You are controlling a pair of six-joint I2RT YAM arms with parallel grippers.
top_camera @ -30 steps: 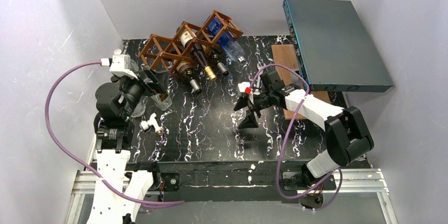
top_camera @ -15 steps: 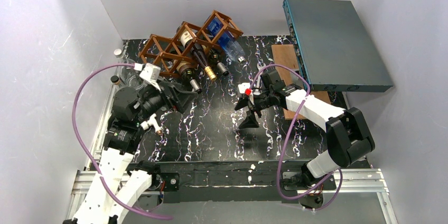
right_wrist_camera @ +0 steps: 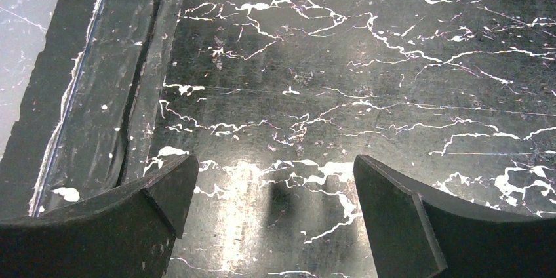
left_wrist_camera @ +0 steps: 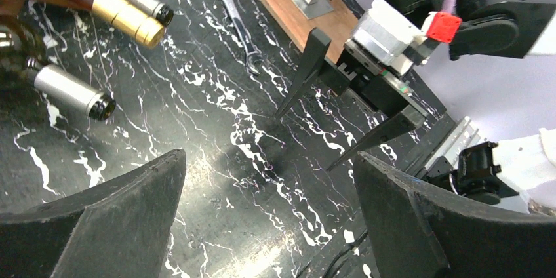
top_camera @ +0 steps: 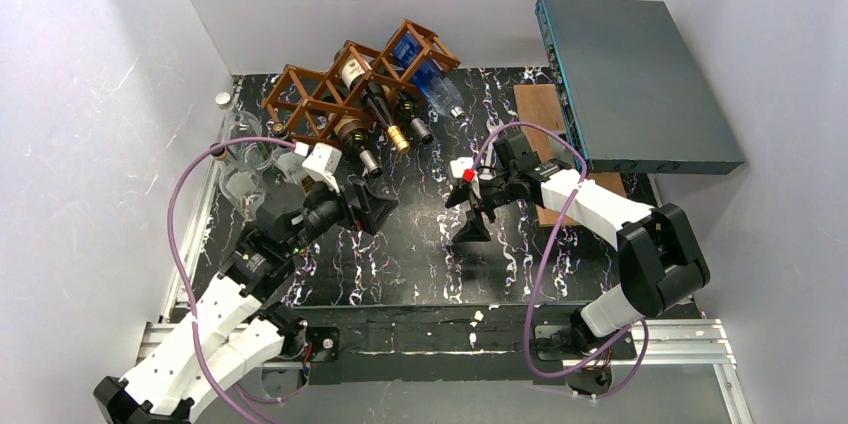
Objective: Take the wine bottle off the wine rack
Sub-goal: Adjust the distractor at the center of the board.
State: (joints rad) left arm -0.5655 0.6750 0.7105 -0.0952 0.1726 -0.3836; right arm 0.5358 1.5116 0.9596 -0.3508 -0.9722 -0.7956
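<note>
Your wine rack point(top_camera: 345, 89) stands at the far left of the black, white-veined surface point(top_camera: 400, 264), close to the back wall. It is a reddish-brown wooden lattice of open diamond cells, set at a slant so its right end lies farther back than its left.

Several bottles lie in its cells with their necks pointing out toward the arms. The dark wine bottle point(top_camera: 372, 99) in the middle carries a cream label and ends in a gold cap point(left_wrist_camera: 128, 17). A bottle with a silver cap point(left_wrist_camera: 69, 91) lies lower and to its left, and a clear blue bottle point(top_camera: 425, 74) sits at the right end. None of them is touched by either arm.

Your left tool point(top_camera: 375, 206) hangs just in front of the rack's lower necks, spread wide with nothing between its fingers point(left_wrist_camera: 111, 225). Your right tool point(top_camera: 468, 216) is near the middle of the surface, well apart from the rack, also spread wide and empty, its tips pointing down at bare marble.

Past the right arm lie a wooden board point(top_camera: 535, 104) and a wrench point(left_wrist_camera: 239, 19).
</note>
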